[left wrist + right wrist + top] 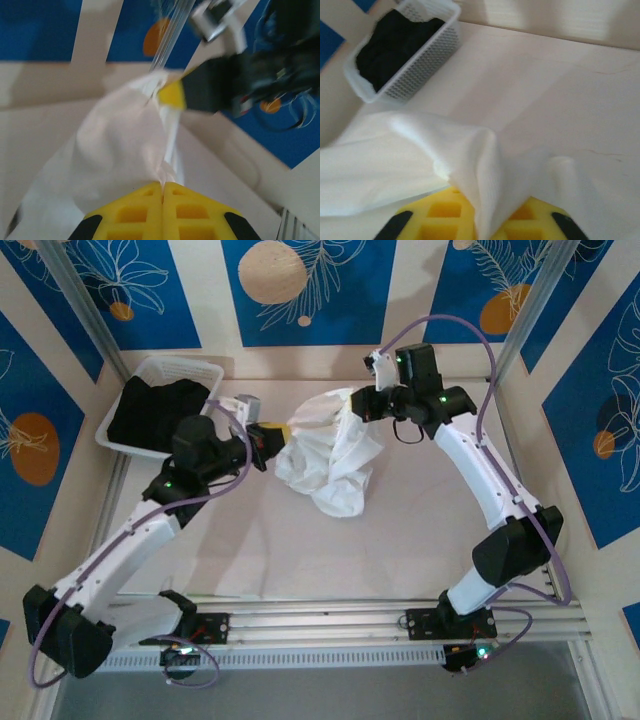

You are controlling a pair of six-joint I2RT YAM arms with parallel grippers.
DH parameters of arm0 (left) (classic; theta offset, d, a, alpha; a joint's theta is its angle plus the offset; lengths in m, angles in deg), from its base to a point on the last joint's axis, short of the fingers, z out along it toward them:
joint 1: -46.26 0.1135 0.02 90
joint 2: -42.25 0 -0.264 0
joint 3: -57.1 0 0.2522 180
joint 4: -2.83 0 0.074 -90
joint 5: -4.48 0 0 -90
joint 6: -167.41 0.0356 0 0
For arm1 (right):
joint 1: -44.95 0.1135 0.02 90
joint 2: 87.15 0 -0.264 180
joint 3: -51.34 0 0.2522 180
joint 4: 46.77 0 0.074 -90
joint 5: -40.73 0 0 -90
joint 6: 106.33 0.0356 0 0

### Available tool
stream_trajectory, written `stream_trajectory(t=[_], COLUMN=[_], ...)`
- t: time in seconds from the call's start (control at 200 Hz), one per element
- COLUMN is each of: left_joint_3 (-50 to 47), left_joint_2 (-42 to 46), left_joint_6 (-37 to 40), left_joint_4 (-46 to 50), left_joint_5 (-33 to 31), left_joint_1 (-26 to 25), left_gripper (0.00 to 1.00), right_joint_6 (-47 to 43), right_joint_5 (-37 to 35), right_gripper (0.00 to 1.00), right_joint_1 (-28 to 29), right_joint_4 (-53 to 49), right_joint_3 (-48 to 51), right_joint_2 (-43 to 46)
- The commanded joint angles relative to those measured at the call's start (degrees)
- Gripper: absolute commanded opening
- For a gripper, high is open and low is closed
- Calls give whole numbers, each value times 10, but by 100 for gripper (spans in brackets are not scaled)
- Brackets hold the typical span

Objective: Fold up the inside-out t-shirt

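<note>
Shirt (330, 455): I see it white and crumpled, just to the right of the basket in the top view. Its lower folds lie in a heap on the surface, and its upper part is lifted and drawn between my two grippers.

Left gripper (272, 436): it sits between the basket and the shirt, at the shirt's basket-side edge. On its own camera (162, 197) the yellow jaws are pressed together with no gap, and a thin fold of shirt is pinched where they meet.

Right gripper (358, 402): it is on the side of the shirt away from the basket, at the raised top edge. From its wrist camera (480, 222) a ridge of cloth runs down between the yellow jaws and hides the gap. The shirt hangs up from there, so I read it as pinching the shirt.

Basket (205, 375): white plastic mesh, at the far left corner of the surface, apart from the shirt.

Black garment (155, 412): bunched inside the basket, rising to its rim.

Surface (430, 540): pale and matte. The shirt rests on it beside the basket, and its nearer stretch is bare.
</note>
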Motion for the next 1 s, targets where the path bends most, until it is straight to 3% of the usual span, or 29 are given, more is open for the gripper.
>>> stream_trajectory(t=[0.0, 0.11, 0.275, 0.425, 0.63, 0.7, 0.785, 0.84, 0.995], left_joint_3=[5, -2, -11, -17, -23, -22, -18, -13, -6], left_joint_2=[-26, -40, -43, -35, -31, -31, -24, -20, -2], left_joint_6=[-11, -17, -13, -8, -4, -2, -1, -2, -17], left_joint_4=[23, 17, 14, 21, 21, 24, 35, 43, 52], left_joint_5=[12, 19, 22, 22, 14, 6, -15, -28, -62], left_joint_1=[13, 15, 15, 16, 16, 16, 19, 23, 49], left_gripper=[0, 0, 0, 0, 0, 0, 0, 0, 0], right_joint_6=[-15, -17, 38, 111, 161, 168, 165, 156, 120], right_joint_5=[-122, -154, -74, 22, 11, 10, 3, -10, -19], right_gripper=[22, 36, 48, 53, 55, 47, 20, 10, 0], right_joint_1=[7, 34, 55, 73, 96, 92, 76, 64, 23], right_joint_4=[-55, -23, 58, 167, 221, 252, 245, 228, 208], right_joint_3=[-15, 54, 227, 361, 403, 411, 403, 400, 407], right_joint_2=[-39, -7, 71, 95, 37, 19, 9, 23, 110])
